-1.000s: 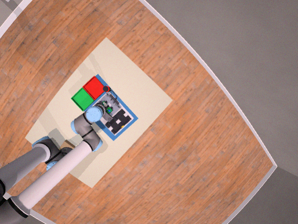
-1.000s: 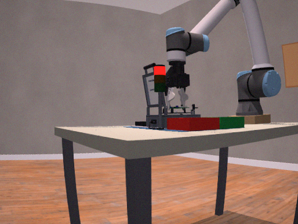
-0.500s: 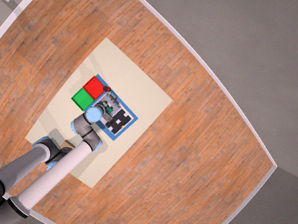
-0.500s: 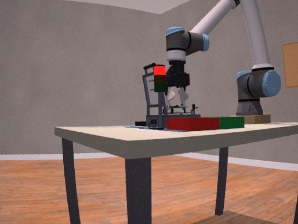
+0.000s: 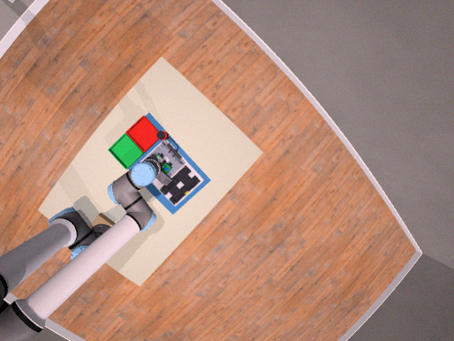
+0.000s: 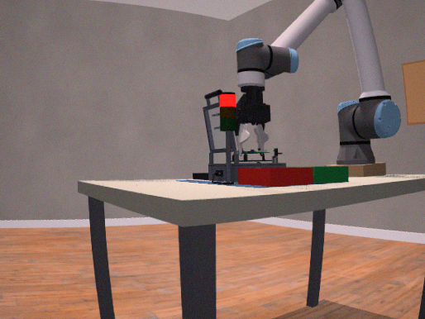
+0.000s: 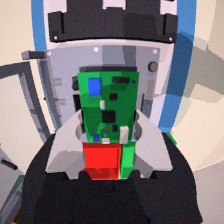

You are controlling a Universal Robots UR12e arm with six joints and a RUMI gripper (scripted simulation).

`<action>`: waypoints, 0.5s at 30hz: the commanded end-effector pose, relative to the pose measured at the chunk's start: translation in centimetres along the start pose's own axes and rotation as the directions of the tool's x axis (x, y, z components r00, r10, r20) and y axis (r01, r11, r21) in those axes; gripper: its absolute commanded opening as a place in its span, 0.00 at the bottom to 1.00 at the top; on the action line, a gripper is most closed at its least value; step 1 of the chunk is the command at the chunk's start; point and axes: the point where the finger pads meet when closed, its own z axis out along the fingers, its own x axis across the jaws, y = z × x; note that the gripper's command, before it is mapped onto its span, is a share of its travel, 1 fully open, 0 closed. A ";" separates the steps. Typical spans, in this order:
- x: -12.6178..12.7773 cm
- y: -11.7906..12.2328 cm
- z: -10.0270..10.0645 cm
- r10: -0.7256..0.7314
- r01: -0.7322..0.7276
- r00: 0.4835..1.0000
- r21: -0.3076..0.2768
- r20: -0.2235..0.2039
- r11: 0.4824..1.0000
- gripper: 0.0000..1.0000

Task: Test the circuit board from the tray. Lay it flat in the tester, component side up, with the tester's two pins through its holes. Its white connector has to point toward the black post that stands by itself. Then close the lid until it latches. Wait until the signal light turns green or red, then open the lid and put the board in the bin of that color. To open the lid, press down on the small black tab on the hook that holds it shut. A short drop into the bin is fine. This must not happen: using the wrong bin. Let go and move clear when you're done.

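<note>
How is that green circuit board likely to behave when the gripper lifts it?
The circuit board will probably stay stiff, being a thin, flat plate that shows no sag. It's likely light for its size. The small parts standing on its face look easy to damage if knocked.

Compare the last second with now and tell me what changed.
No clear change shows: the arm is in the same place, and any small shift of the pincer or circuit board is too slight to tell. The lid stayed up, the signal light stayed red, and both bins stayed put.
</note>
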 end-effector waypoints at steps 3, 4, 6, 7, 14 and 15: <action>-0.1 0.0 -0.5 0.000 0.000 1.000 0.000 0.001 1.000 0.39; -0.1 0.0 -0.6 0.000 0.000 1.000 0.000 0.001 1.000 0.39; -0.1 0.0 -1.1 0.000 0.000 1.000 0.000 0.001 1.000 0.39; -0.1 0.0 -1.1 0.000 0.000 1.000 0.000 0.001 1.000 0.39; -0.1 0.0 -3.2 0.000 0.000 1.000 0.000 0.001 1.000 0.39; -0.1 0.0 -3.6 0.000 0.000 1.000 0.000 0.001 1.000 0.39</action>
